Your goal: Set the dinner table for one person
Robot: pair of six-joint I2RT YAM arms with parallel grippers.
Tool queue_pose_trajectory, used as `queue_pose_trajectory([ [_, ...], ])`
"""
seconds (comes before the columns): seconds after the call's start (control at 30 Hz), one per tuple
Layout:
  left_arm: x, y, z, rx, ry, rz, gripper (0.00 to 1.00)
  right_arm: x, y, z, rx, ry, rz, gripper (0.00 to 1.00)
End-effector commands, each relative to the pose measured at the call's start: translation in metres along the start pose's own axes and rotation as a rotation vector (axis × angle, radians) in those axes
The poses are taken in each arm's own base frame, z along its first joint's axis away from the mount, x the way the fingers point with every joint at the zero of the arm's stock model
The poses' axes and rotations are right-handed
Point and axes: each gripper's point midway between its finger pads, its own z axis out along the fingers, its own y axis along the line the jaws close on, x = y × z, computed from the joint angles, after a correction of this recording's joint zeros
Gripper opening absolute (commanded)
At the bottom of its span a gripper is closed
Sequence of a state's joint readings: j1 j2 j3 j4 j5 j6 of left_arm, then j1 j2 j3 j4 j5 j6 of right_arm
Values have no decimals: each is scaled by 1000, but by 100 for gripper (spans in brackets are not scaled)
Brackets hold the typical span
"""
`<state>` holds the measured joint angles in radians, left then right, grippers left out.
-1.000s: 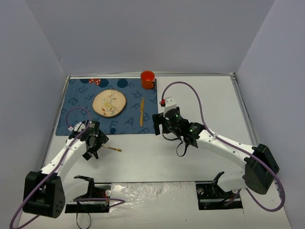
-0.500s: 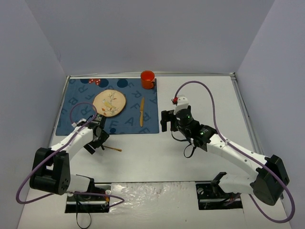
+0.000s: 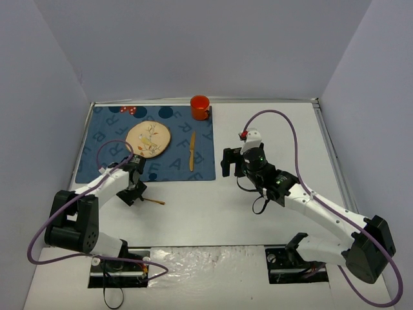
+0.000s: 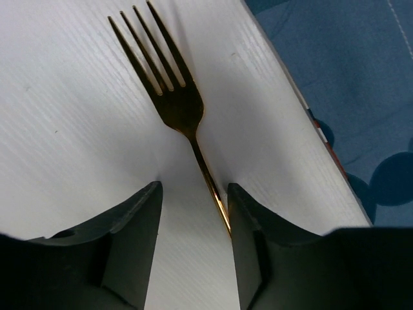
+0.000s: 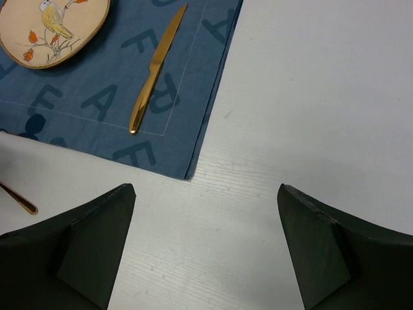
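On the white dinner table [image 3: 277,129], a gold fork [image 3: 153,201] lies just in front of the blue placemat [image 3: 103,165]. My left gripper [image 3: 134,192] is down over the handle. In the left wrist view the fork [image 4: 177,106] points its tines away, and its thin handle runs between the jaws of the left gripper [image 4: 192,188]. The handle rests against the right finger [image 4: 248,226], with a gap to the other finger. My right gripper [image 3: 227,163] hovers open over bare table to the right of the placemat, the right gripper [image 5: 206,187] holding nothing.
On the placemat sit a round plate with a bird picture [image 3: 148,139] and a gold knife [image 3: 191,152] to its right. An orange mug [image 3: 200,107] stands at the placemat's far right corner. The right wrist view shows the knife [image 5: 155,68] and the placemat corner [image 5: 190,171].
The left jaws have narrowed around the fork's handle and the left arm has shifted slightly towards the placemat. The right arm has drawn back to the right, away from the placemat's edge.
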<state>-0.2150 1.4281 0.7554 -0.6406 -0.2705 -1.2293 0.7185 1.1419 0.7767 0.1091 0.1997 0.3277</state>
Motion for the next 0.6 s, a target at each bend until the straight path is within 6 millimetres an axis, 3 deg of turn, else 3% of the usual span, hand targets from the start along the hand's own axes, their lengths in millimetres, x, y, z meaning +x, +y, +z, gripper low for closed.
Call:
queue_pose_trajectory([
  [0.0,6,0,7,1,9,-23,31,-26,5,-3,-26,-93,42,88],
  [0.3,13,14,1,5,23,-26,0,-24,4,-2,-22,-87,41,88],
  [0.47,7,19,-17,46,6,-16,0,-26,2,-2,-14,-93,44,88],
  [0.57,-9,15,-40,99,-43,8,0,-25,1,-3,-12,-94,44,88],
])
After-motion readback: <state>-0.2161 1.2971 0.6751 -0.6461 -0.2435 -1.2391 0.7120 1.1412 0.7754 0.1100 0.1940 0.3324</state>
